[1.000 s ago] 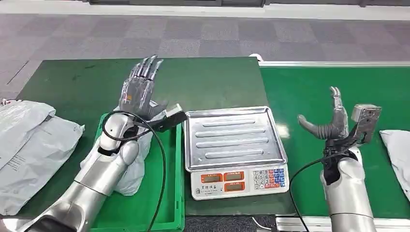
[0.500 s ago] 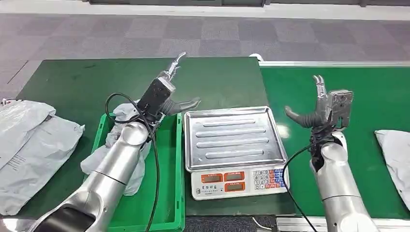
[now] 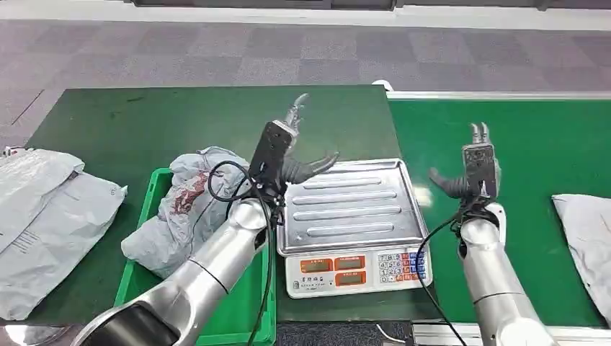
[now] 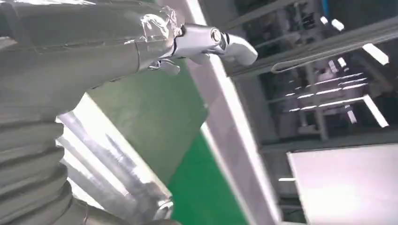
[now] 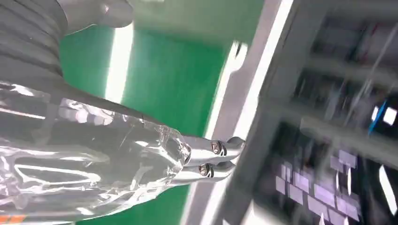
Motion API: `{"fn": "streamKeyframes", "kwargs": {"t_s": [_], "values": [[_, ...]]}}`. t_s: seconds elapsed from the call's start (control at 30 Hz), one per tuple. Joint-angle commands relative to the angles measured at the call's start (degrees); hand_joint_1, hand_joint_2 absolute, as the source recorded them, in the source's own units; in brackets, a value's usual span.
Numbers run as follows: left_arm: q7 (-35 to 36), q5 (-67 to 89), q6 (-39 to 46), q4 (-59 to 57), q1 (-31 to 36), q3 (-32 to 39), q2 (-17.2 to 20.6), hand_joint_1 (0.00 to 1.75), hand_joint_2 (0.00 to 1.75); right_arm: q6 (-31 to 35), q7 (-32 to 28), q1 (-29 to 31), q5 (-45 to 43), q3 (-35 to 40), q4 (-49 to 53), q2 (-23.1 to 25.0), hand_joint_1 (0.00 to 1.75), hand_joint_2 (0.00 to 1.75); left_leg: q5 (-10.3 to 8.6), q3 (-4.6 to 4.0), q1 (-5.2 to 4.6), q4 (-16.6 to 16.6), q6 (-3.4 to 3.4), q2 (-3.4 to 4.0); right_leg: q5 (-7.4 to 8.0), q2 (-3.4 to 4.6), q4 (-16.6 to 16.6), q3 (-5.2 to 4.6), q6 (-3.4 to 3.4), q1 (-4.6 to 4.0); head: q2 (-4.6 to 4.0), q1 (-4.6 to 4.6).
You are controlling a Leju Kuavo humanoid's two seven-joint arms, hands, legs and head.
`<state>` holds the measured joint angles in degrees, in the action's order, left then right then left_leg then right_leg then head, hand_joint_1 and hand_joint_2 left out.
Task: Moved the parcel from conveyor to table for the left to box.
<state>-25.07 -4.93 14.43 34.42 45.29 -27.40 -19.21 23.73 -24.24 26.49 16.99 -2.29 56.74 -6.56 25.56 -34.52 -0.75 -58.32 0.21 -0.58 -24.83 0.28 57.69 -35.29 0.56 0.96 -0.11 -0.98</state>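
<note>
- Parcel (image 3: pixel 585 238) sits on the green conveyor (image 3: pixel 533 137) at far right, untouched; it has drifted slightly inward since a second ago.
- Left hand (image 3: pixel 292 155) has swung from over the green crate (image 3: pixel 148 198) to the scale (image 3: pixel 346 209) tray's far-left corner, fingers spread, holding nothing. The bagged parcel in the crate (image 3: pixel 187 209) is now uncovered.
- Right hand (image 3: pixel 468 173) has shifted toward the scale, away from the parcel; fingers apart, empty.
- My read: last cycle done, next pick not started; right hand must reach back out.

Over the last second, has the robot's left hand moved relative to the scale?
Yes. The left hand swung right, from above the green crate to the scale tray's left edge.
</note>
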Motion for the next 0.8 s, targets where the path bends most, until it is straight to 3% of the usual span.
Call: {"fn": "streamKeyframes", "kwargs": {"t_s": [0.03, 0.1, 0.17, 0.33, 0.5, 0.57, 0.8], "values": [[-0.9, -8.3, 2.6, -7.7, 2.7, -19.0, -0.8, 0.00, 1.75, 16.0, 6.7, -9.0, 14.5, -3.4, -2.6, -4.3, 0.00, 1.75, 0.02, 0.16, 0.11, 0.1, -0.08, -0.31, -0.09, -0.35, -0.1, 0.30, -0.04, -0.11, 0.00, 0.02], [-1.2, -9.9, 3.6, -7.8, 1.7, -21.5, -0.8, 0.00, 1.75, 16.3, 9.9, -13.2, 24.4, -10.8, -1.0, -3.6, 0.00, 1.75, 0.03, 0.23, 0.12, 0.1, -0.08, -0.36, -0.11, -0.44, -0.2, 0.37, -0.03, -0.12, 0.00, 0.00], [-1.7, -10.5, 4.0, -8.1, 1.4, -22.2, -0.8, 0.00, 1.75, 16.3, 8.4, -14.6, 23.7, -12.1, -0.8, -3.8, 0.00, 1.75, 0.05, 0.22, 0.09, 0.1, -0.05, -0.42, -0.15, -0.48, -0.2, 0.37, -0.01, -0.09, 0.00, 0.00], [-3.9, -12.4, 6.0, -11.5, 1.2, -23.7, -0.8, 0.00, 1.75, 15.7, 15.5, -21.2, 29.1, -15.0, 0.0, -5.8, 0.00, 1.75, 0.19, 0.31, 0.10, 0.2, -0.04, -0.38, -0.22, -0.43, -0.2, 0.51, 0.02, -0.10, 0.00, 0.02], [-5.5, -13.6, 6.3, -12.0, 1.3, -22.1, -0.8, 0.00, 1.75, 15.8, 18.6, -21.6, 34.4, -17.7, -2.8, -5.8, 0.00, 1.75, 0.20, 0.16, 0.06, 0.1, 0.01, -0.23, -0.25, -0.28, -0.1, 0.31, 0.12, -0.05, 0.00, 0.02], [-5.8, -12.9, 7.5, -11.6, 1.0, -21.7, -0.8, 0.00, 1.75, 15.7, 21.4, -19.6, 38.3, -19.6, -8.3, -6.4, 0.00, 1.75, 0.23, 0.19, 0.06, 0.1, -0.01, -0.06, -0.22, -0.11, -0.2, 0.31, 0.11, -0.05, 0.00, 0.02], [-6.0, -12.7, 7.4, -11.7, 0.9, -21.4, -0.8, 0.00, 1.75, 16.1, 21.0, -19.2, 38.5, -20.0, -9.6, -6.5, 0.00, 1.75, 0.22, 0.24, 0.07, 0.1, -0.03, 0.12, -0.19, -0.02, -0.2, 0.30, 0.10, -0.07, 0.00, 0.02]]}}
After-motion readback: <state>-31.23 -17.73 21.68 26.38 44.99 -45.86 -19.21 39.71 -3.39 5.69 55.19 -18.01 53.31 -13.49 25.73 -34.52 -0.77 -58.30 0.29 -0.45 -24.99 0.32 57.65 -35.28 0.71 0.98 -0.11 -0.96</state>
